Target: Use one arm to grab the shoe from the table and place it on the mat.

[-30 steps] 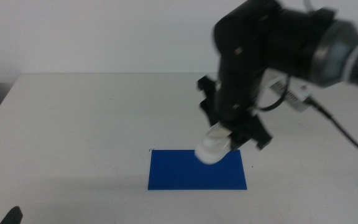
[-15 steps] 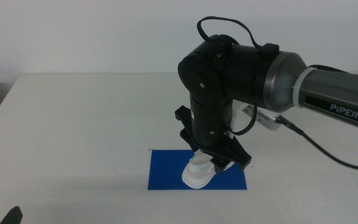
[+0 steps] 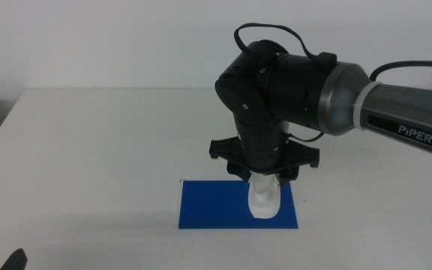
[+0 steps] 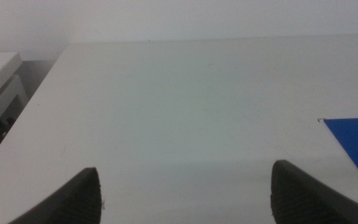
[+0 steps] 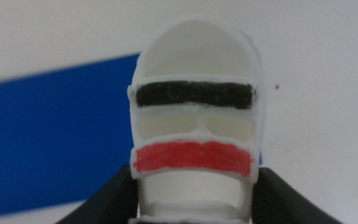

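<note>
In the middle view, the big black arm (image 3: 291,82) comes in from the right side and bends down over the table (image 3: 88,150). Its grey part has the word PiPER on it. The right hand (image 3: 264,178) points down at the blue mat (image 3: 208,210). It holds the white shoe (image 3: 263,201) by its middle. The shoe's toe points to the far edge of the mat. The shoe is over the right part of the mat, and I cannot tell if it touches the mat yet. The mat lies flat on the table, near the front. A small dark tip of the left hand (image 3: 13,260) peeks in at the bottom left corner, far from the mat.

In the left wrist view, the left hand (image 4: 188,193) has its two dark jaws wide apart with nothing between them. It hangs over the bare table. One corner of the mat (image 4: 356,143) shows off to one side.

In the right wrist view, the right hand (image 5: 194,202) squeezes the shoe (image 5: 194,134) on both sides, one dark jaw on each side of the sole. The shoe has a black strap (image 5: 193,94) nearer the toe and a red strap (image 5: 193,157) closer to the jaws. The blue mat (image 5: 55,137) shows under and beside the shoe, with white table (image 5: 328,93) on the other side
</note>
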Controlling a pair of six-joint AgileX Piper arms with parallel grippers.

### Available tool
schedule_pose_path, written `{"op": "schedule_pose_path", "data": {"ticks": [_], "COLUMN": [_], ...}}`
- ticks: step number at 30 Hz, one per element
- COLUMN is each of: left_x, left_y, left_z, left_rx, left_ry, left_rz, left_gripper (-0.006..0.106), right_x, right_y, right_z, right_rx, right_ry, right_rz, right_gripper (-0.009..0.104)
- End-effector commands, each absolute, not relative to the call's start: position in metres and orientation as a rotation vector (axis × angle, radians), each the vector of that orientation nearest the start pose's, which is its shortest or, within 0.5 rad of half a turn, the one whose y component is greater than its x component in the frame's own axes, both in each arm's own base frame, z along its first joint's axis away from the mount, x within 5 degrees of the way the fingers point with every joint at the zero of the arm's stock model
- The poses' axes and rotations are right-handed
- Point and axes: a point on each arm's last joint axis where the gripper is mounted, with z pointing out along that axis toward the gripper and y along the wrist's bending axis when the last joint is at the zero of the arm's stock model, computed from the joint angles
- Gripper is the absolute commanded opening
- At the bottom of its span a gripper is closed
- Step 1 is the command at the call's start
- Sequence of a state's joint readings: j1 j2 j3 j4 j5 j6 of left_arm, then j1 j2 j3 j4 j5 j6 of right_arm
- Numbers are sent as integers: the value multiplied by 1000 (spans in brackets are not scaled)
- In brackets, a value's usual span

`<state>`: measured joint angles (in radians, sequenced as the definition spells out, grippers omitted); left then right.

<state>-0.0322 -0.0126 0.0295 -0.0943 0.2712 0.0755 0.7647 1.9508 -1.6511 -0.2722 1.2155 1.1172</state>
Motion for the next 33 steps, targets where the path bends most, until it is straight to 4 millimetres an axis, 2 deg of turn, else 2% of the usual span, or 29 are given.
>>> {"op": "schedule_pose_path", "data": {"ticks": [1,9,16,25,30,33], "left_x": [55,55,55,55,55,55], "left_y": [-4,-4,-4,-4,-4,-4], "left_z": [185,185,185,185,185,185], "left_rx": [21,21,21,21,21,21], "left_ry": [1684,1684,1684,1684,1684,1684], "left_rz": [-65,-65,-65,-65,-65,-65], "left_gripper": [94,94,94,94,94,94], "right_x": [303,305,307,310,309,312], "right_y": [253,252,252,261,267,263], "right_z": [281,282,283,283,281,281], "right_rx": [170,-345,-719,-1317,-1640,-1795], "right_ry": [2790,2768,2685,2427,2267,2149], "right_rz": [-105,-224,-294,-278,-127,-135], "right_gripper": [-3,-3,-3,-3,-3,-3]}}
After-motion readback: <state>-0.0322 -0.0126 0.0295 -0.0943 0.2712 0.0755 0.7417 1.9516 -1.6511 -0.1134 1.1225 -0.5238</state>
